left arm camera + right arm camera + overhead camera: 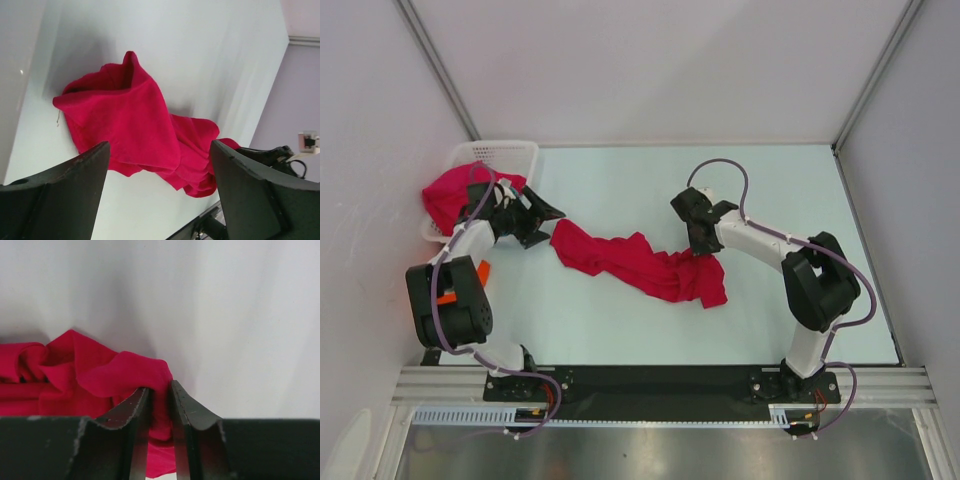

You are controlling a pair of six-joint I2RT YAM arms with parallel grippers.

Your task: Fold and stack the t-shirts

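mid-table, red t-shirt [640, 262] lay roped and bunched: light, limp. left gripper [550, 225] wide, empty, beside its left end. right gripper [160, 386] narrow around a fold, pinch unclear. hem corners looked the best hold.

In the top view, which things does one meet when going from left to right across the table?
White basket → left fingers → red t-shirt on the table → right arm's dark joint.
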